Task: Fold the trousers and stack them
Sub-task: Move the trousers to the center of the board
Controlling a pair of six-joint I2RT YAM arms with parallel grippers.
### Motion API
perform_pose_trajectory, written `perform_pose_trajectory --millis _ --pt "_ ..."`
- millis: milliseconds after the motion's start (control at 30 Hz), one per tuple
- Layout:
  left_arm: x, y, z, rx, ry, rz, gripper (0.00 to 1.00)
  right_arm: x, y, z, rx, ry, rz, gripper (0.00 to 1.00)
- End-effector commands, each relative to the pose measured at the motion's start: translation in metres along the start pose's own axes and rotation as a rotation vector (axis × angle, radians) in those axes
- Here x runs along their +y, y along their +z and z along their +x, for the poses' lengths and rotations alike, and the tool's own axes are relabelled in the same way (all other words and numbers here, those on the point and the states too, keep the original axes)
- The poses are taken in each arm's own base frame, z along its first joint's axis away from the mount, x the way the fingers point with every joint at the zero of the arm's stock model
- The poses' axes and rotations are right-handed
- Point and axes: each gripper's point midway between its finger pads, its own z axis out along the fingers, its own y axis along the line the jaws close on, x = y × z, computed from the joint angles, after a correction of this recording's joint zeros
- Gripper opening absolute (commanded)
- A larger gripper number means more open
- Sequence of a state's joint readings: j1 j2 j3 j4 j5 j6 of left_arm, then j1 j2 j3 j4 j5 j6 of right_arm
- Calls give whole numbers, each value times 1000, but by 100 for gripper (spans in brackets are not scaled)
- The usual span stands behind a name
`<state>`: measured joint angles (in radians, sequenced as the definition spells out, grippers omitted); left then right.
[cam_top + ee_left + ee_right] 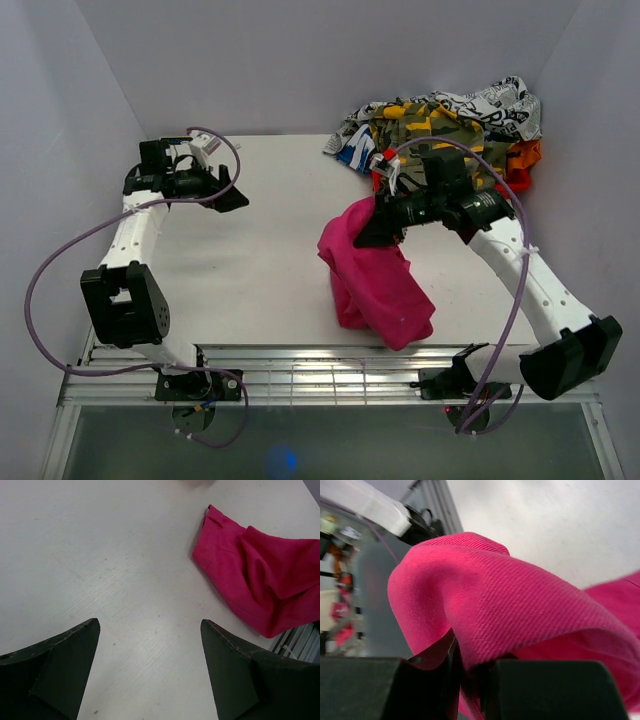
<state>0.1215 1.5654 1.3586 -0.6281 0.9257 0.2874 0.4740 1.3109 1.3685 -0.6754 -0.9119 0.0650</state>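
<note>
A: Start with the top camera. What did I have?

B: Your right pincer (372, 228) was clamped on a bunch of the trousers (375, 280), right of centre in the frame. It held that bunch above the desk (260, 260) while the rest slumped in a heap toward the lower edge. I'd say holding it high was meant to let the cloth hang out of its crumple. Your left pincer (228, 192) sat at the upper left with nothing in it, well apart from the cloth. A pile of other clothes (450, 120) lay in the upper right corner, beyond your right arm.

A: And the left wrist camera?

B: Its fingers (60, 670) stood wide apart at the bottom of the frame, over bare desk. The trousers lay at the right edge, one flat corner pointing up-frame. Open and aimed that way, it looked ready to take the second hold that a fold needs.

A: Right wrist?

B: Pink cloth filled the middle and lower right of the frame. A thick fold was pinched between the two dark fingers (545, 690) at the bottom, the jaws nearly together. I couldn't tell whether you had waistband or leg. By my reading, no fold was made yet and nothing was stacked.
</note>
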Motion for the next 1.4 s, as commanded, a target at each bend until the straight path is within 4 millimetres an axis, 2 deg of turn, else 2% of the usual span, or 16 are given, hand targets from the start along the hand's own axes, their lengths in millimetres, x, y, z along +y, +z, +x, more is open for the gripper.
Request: perform_pose_trajectory --millis 0,100,233,400,500,533,733,800,967,1033,1167,1200,1233,1267,1300,1367 --pt "-44 31 -4 61 82 56 92 -15 -31 35 82 -210 214 8" --pt "-60 69 6 115 141 18 92 -16 -54 65 177 -306 289 8" --pt "-86 126 19 177 212 8 92 -26 -84 79 281 -514 406 8" --pt "-117 198 54 296 257 7 93 -22 -110 109 417 -576 434 8" --pt "-131 238 53 298 294 2 94 -27 -120 125 483 -587 466 8" --pt "-128 254 69 336 296 -9 94 -31 -122 132 502 -586 471 8" --pt "-111 291 89 383 274 -109 92 -51 -135 150 624 -673 519 8" --pt "-105 295 105 428 278 -109 78 -59 -140 157 675 -695 529 8" --pt "-80 272 123 503 179 -122 24 -73 -150 169 761 -735 564 8" --pt "-65 249 107 480 138 -162 0 -82 -156 173 809 -756 585 8" --pt "11 169 67 374 21 -304 0 -104 -160 173 861 -797 622 8" --pt "22 151 74 389 22 -321 0 -111 -159 170 856 -799 635 8" --pt "28 129 61 359 31 -345 0 -119 -156 173 873 -784 620 8" --pt "47 106 62 357 14 -387 0 -125 -155 174 880 -784 609 8" --pt "52 91 79 401 16 -393 0 -134 -156 170 870 -776 632 8" --pt "61 57 80 392 15 -419 0 -151 -146 172 873 -734 582 8"
